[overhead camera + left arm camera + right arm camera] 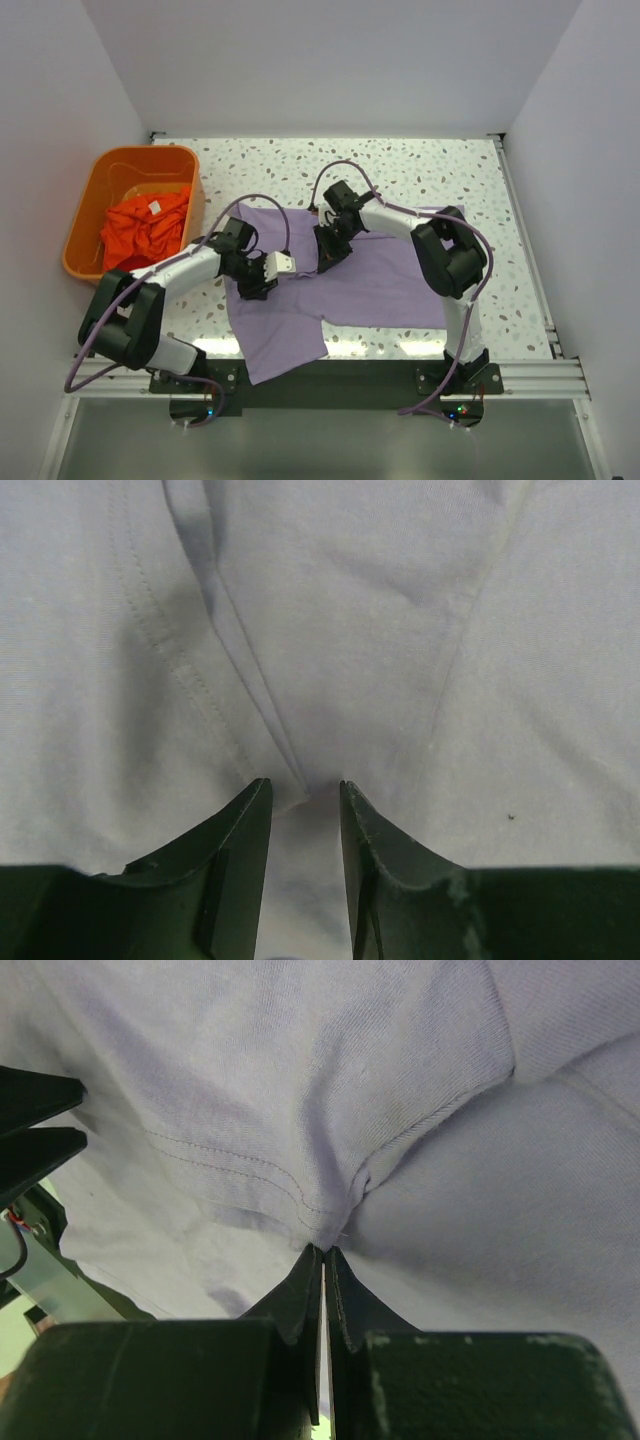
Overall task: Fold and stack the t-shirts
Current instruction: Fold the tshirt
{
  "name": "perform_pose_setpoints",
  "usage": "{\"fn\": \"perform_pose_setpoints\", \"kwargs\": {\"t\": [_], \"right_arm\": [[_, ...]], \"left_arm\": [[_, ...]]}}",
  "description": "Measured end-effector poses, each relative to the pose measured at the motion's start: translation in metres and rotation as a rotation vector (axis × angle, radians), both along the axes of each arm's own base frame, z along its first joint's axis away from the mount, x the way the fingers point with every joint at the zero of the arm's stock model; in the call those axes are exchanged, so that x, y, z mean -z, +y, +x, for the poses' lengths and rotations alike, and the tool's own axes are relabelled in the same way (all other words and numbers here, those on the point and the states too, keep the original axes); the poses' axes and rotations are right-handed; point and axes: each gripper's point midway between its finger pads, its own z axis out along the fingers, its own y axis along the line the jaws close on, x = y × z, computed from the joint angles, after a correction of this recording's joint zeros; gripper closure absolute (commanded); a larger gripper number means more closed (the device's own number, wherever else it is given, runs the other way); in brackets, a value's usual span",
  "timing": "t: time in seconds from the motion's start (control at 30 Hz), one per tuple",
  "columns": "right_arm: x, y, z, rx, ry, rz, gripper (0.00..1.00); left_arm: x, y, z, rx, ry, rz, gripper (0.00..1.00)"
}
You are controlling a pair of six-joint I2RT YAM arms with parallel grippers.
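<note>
The lavender t-shirt (380, 280) lies spread on the speckled table, with one part hanging over the near edge. My left gripper (260, 287) is at its left side. In the left wrist view the fingers (303, 785) are partly open at a raised fold of the lavender cloth (330, 630). My right gripper (329, 257) is at the shirt's upper middle. In the right wrist view it (325, 1250) is shut on a bunched pinch of the cloth (300, 1110). The orange-red t-shirt (143, 232), with a white label, lies crumpled in the basket.
The orange plastic basket (85, 215) stands at the table's left edge. White walls enclose the table (420, 170) on three sides. The two grippers are close together over the shirt. A dark part of the other arm (35, 1125) shows at the left of the right wrist view.
</note>
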Motion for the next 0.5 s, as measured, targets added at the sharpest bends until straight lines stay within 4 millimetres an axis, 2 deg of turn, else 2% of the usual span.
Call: {"fn": "perform_pose_setpoints", "kwargs": {"t": [0.1,0.3,0.5], "right_arm": [[0.0,0.0,0.0,0.0,0.0,0.0,1.0],[0.0,-0.0002,0.0002,0.0,0.0,0.0,1.0],[0.0,-0.0004,0.0003,0.001,0.0,0.0,1.0]], "left_arm": [[0.0052,-0.0002,0.0015,-0.005,0.01,0.008,0.66],[0.0055,0.0009,0.0072,-0.024,-0.009,0.018,0.86],[0.0055,0.0016,0.0089,-0.025,-0.017,0.022,1.0]]}}
